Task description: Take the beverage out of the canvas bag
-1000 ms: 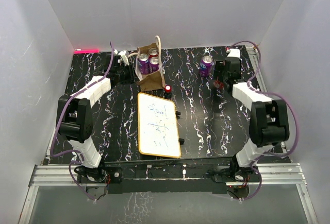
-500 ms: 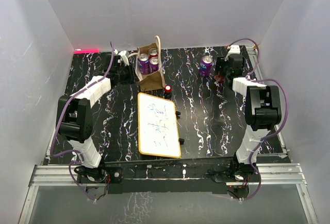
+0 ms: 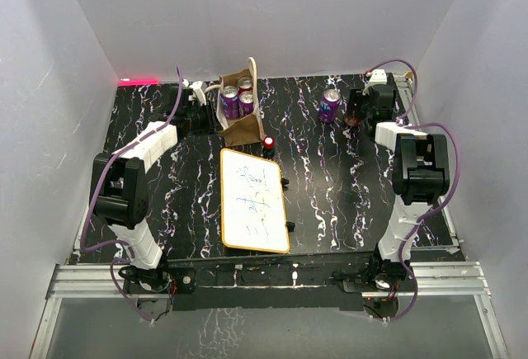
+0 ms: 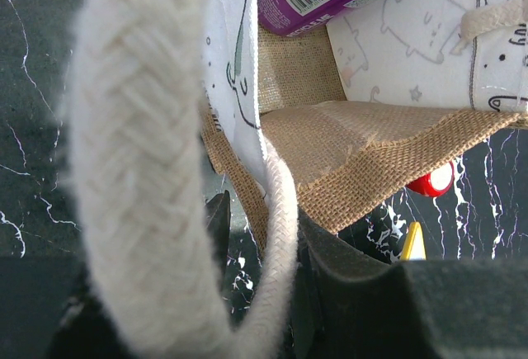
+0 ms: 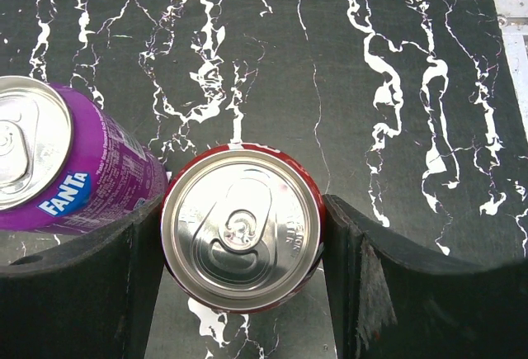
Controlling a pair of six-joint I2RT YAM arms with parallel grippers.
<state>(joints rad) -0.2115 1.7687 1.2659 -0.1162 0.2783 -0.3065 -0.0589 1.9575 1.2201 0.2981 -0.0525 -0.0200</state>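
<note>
Two cans were out and three were left to go, by my count. At far left of the top view, the L arm ran up to the left gripper (image 3: 200, 116), which sat right against the left wall of the canvas bag (image 3: 240, 125) in the upper middle of the frame. Its wrist cam was filled w/ a cream handle (image 4: 140, 169) looping across the lens, and the bag's burlap rim showed below it. I couldn't tell whether those jaws were spread or clamped on cloth, since the rope hid the tips.

Inside the bag, three cans (image 3: 230, 96) stood upright w/ their tops showing, so the job wasn't done. Just below-right of the bag sat a small dark bottle w/ a red cap (image 3: 268, 142), and below that the whiteboard (image 3: 254, 200). Neither arm was near them.

Moving right, the purple Fanta can (image 3: 331, 105) stood on the table (image 3: 313, 177), well apart from the bag, so that one counted as delivered. At upper right, the right gripper (image 3: 360, 116) was pinching a red can (image 5: 241, 229), w/ its fingers (image 5: 91, 285) snug on both sides. The can was upright, just beside the Fanta on its left. The wrist cam didn't show whether it rested on the marble or was held just off it.

My read: the 2nd can was nearly set down and needed only a release, w/ approx. three more pulls left.
</note>
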